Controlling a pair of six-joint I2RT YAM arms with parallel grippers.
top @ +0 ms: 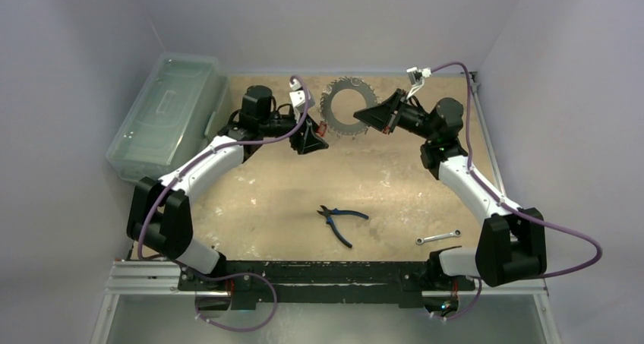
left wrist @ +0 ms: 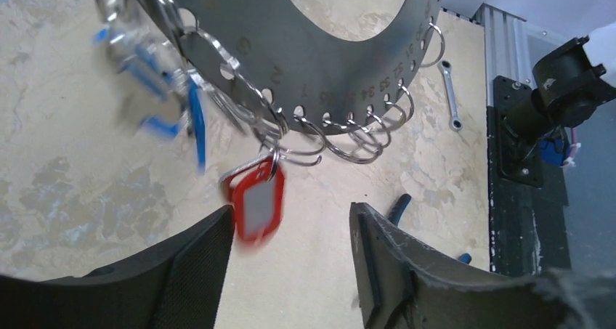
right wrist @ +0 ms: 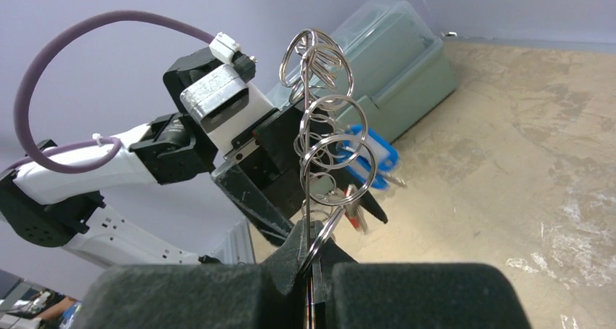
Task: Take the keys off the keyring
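Note:
The keyring [top: 348, 107] is a wide flat steel band with numbered holes, held upright above the far table. Small split rings [left wrist: 349, 136] hang from its holes, with silver keys, blue tags [left wrist: 195, 122] and one red tag [left wrist: 254, 202]. My right gripper [top: 377, 116] is shut on the band's edge; in the right wrist view [right wrist: 311, 260] the band [right wrist: 306, 126] shows edge-on between the jaws. My left gripper [left wrist: 290, 227] is open just below the band, and the red tag hangs beside its left finger [left wrist: 196, 263]. In the top view the left gripper [top: 311, 140] sits left of the ring.
Blue-handled pliers [top: 339, 221] lie mid-table near the front, and a silver wrench [top: 439, 238] lies to their right. A clear plastic box [top: 165, 112] stands at the far left. Grey walls enclose the table.

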